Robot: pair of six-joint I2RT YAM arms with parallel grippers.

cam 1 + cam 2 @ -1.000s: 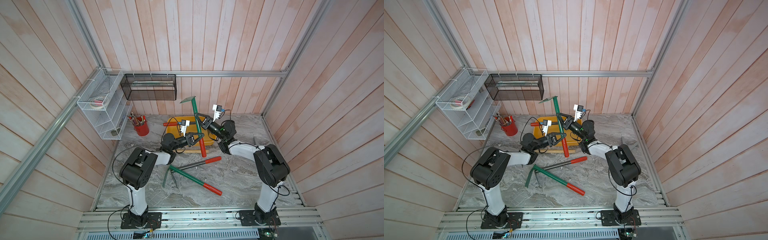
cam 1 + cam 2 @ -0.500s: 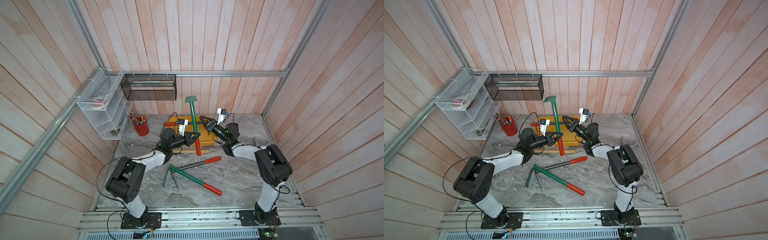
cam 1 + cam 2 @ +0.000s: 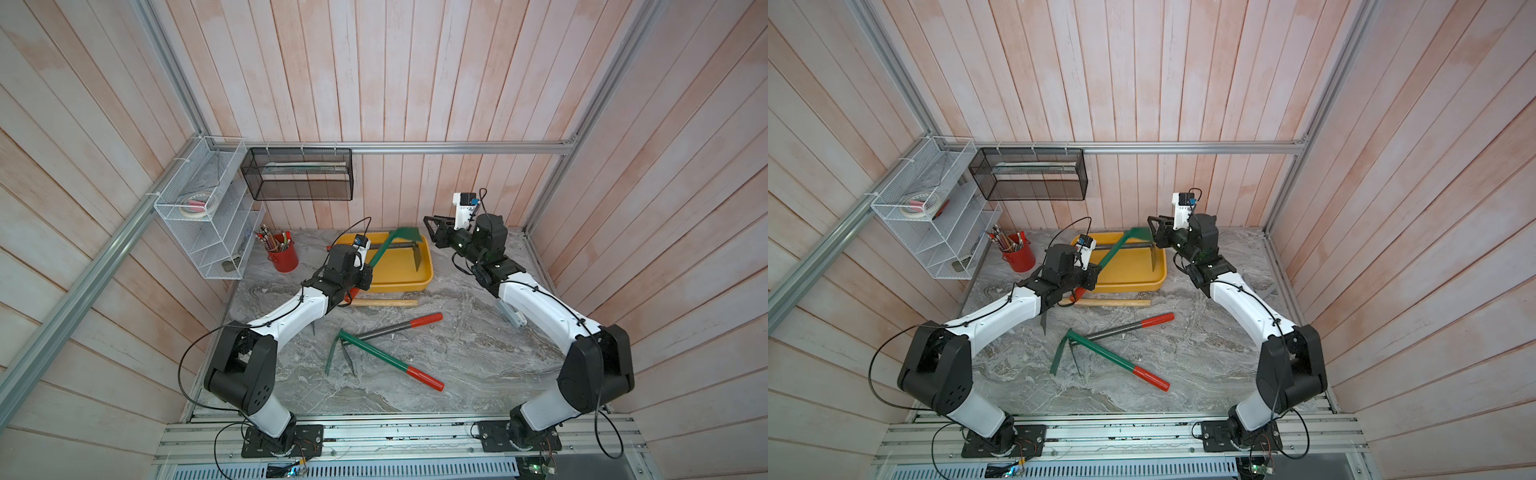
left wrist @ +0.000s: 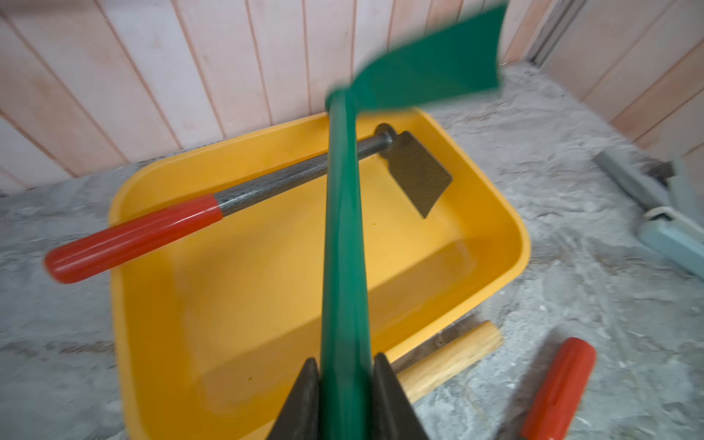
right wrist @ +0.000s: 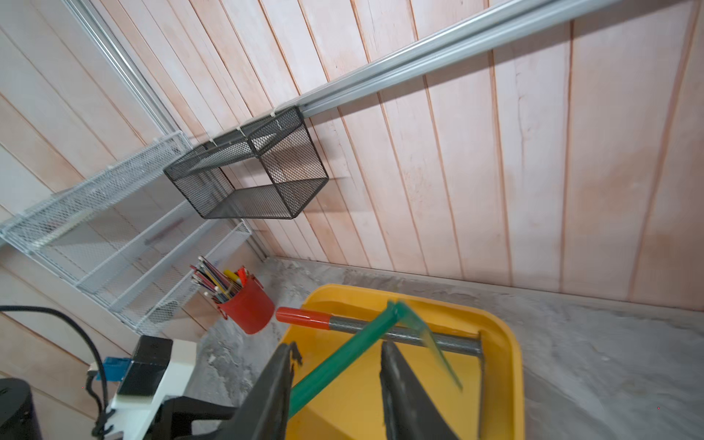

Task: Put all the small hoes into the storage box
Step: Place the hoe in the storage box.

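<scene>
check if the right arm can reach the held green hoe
Likely yes: the right arm has its jaws open right beside the green hoe over the yellow tub, nothing between them. The left arm jaws hold only the lower shaft.

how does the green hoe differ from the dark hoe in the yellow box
The green hoe has a green shaft and blade; the dark hoe has a grey shaft, dark blade, red grip.
The green hoe slants above the storage box; the dark hoe lies in it, grip over the rim.
The left claw grips the green hoe; nothing holds the dark hoe.
Both are long-handled, flat-bladed.
</scene>
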